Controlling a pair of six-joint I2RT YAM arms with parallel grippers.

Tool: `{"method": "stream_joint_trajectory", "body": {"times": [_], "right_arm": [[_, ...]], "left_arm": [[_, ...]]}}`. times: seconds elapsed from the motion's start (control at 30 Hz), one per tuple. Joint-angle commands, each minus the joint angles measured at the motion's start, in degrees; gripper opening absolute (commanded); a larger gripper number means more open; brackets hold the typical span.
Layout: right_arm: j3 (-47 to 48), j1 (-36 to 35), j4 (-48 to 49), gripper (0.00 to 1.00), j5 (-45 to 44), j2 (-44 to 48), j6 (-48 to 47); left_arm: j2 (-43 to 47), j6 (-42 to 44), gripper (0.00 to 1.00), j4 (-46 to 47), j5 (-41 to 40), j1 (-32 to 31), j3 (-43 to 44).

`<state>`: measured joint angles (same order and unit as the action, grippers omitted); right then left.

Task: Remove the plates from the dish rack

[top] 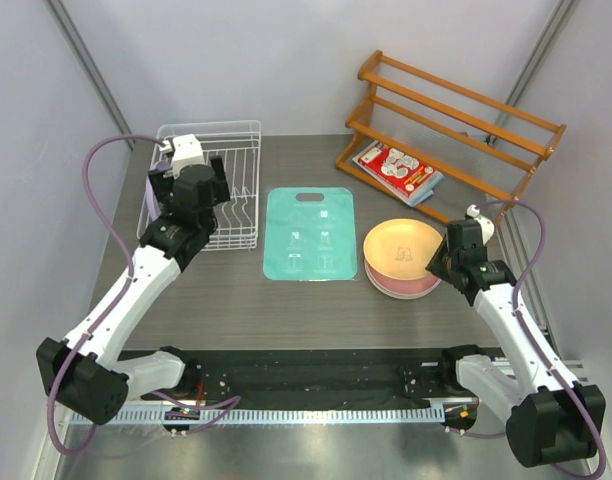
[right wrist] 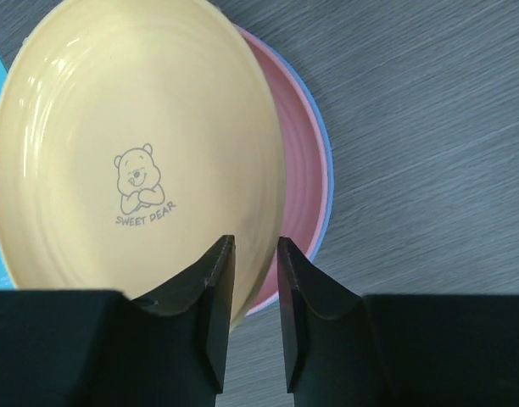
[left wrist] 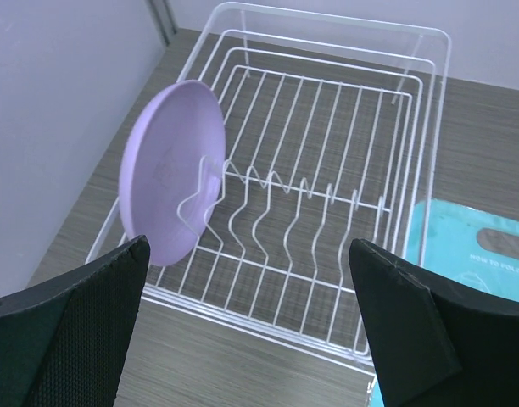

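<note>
The white wire dish rack [top: 242, 128] stands at the back left. In the left wrist view the rack [left wrist: 332, 19] holds one lilac plate [left wrist: 162, 170] upright in its left tines. My left gripper [top: 191, 195] hovers over the rack's near side and partly hides that plate from the top view. It [left wrist: 249, 244] is wide open and empty. A yellow plate [top: 401, 248] with a bear print [right wrist: 132, 127] is just being let go above a pink plate [right wrist: 298, 170], which lies on a blue one [right wrist: 327, 170]. My right gripper [right wrist: 253, 246] sits astride the yellow plate's right rim with its jaws narrow.
A teal mat [top: 311, 235] lies between the rack and the plate stack; its corner shows in the left wrist view [left wrist: 480, 246]. An orange-brown wooden slatted rack [top: 456, 110] stands at the back right with a red-and-white packet [top: 398, 170] under it.
</note>
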<state>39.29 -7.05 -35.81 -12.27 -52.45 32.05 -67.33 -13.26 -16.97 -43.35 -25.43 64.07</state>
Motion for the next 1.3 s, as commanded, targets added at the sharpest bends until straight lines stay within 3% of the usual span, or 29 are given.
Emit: {"method": "stream_joint_trajectory", "body": {"times": [0.0, 0.23, 0.27, 0.43, 0.53, 0.8, 1.07, 1.17, 1.27], "right_arm": [[1.1, 0.2, 1.3, 0.34, 1.5, -0.8, -0.7], [3.2, 0.1, 0.1, 0.44, 2.2, -1.9, -2.1], [3.3, 0.1, -0.1, 0.51, 1.5, -1.9, -2.3], [5.4, 0.2, -3.5, 0.54, -3.0, -1.3, -3.0], [6.3, 0.1, -3.9, 0.62, -6.0, -0.4, -3.1], [6.5, 0.1, 0.6, 0.64, -2.8, 1.6, -3.3], [6.1, 0.2, 4.1, 0.64, -0.1, -4.6, -3.7], [6.0, 0.1, 5.7, 0.64, 0.8, -6.8, -4.1], [6.1, 0.2, 6.8, 0.64, 1.0, -9.0, -4.1]], "left_arm": [[0.3, -0.4, 1.00, 1.5, 0.5, 3.0, 0.3], [-3.5, -0.4, 0.99, 0.1, 1.0, 6.2, 2.5], [-3.9, -0.5, 0.99, -0.1, 1.1, 6.4, 2.6], [-4.1, -0.5, 1.00, 0.0, 1.0, 7.4, 2.5], [-4.1, -0.5, 0.99, 0.3, 1.1, 8.6, 2.5], [-7.5, 0.4, 1.00, 3.1, 2.3, 15.8, 3.4], [-16.2, 3.8, 1.00, 10.4, -0.7, 19.6, 4.6], [-19.3, 4.8, 0.97, 12.0, -2.6, 20.9, 5.6], [-22.4, 5.9, 0.84, 13.4, -3.8, 21.3, 6.8]]}}
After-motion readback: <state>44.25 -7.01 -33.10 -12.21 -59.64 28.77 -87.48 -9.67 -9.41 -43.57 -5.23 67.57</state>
